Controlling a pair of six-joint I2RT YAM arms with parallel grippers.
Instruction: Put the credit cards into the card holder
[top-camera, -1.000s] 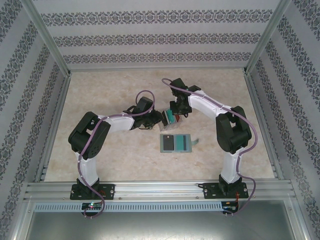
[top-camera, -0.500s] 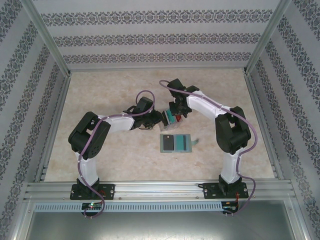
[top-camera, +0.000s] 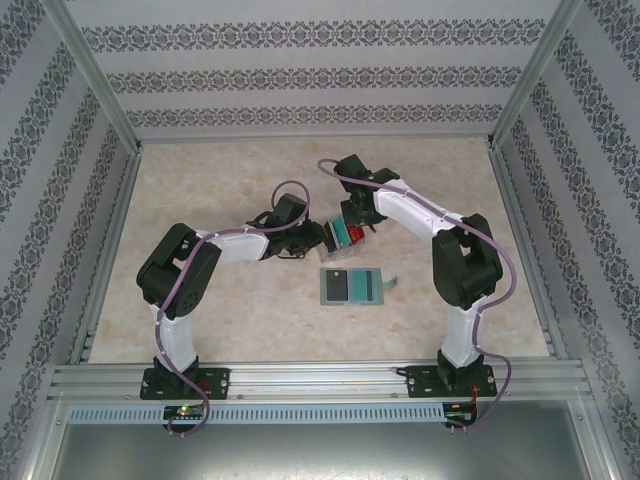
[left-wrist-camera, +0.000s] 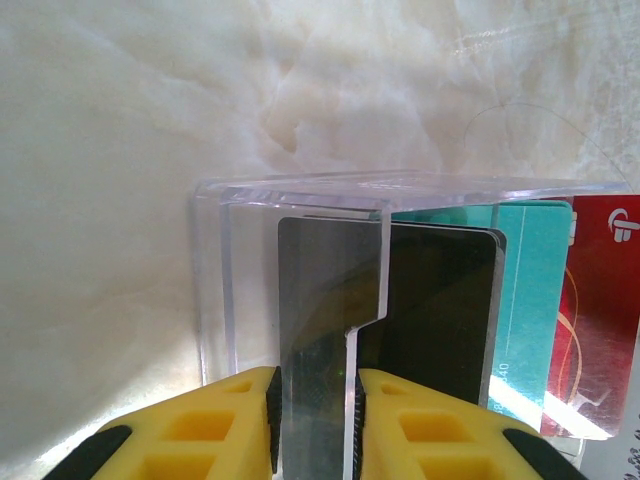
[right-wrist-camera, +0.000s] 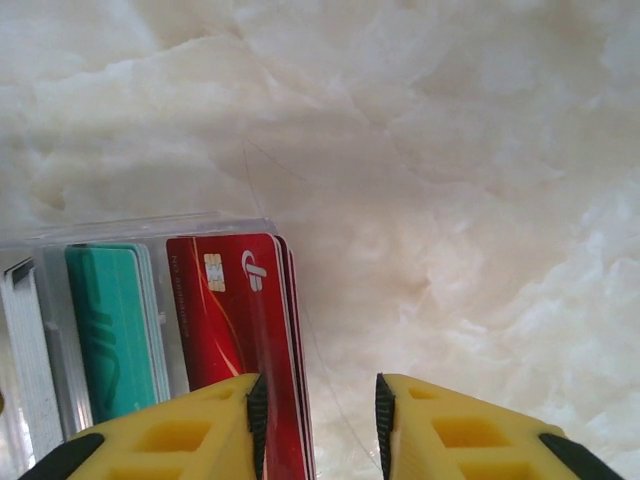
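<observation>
Patterned walls (top-camera: 300, 80) enclose a pale marbled bench (top-camera: 200, 180). Near its middle the left fingers (left-wrist-camera: 262, 395) are clamped on a wall of the clear box (left-wrist-camera: 210, 280), which holds a dark card (left-wrist-camera: 440, 310), a teal card (left-wrist-camera: 535, 300) and a red card (right-wrist-camera: 225, 330). The right fingers (right-wrist-camera: 245, 400) stand apart, one overlapping the red card's edge, the other clear of it. The grey-green card holder (top-camera: 325, 287) lies flat, just nearer the arm bases.

Clear plastic box (left-wrist-camera: 212, 290), pale marbled table (top-camera: 200, 170), patterned walls (top-camera: 300, 75) around.
</observation>
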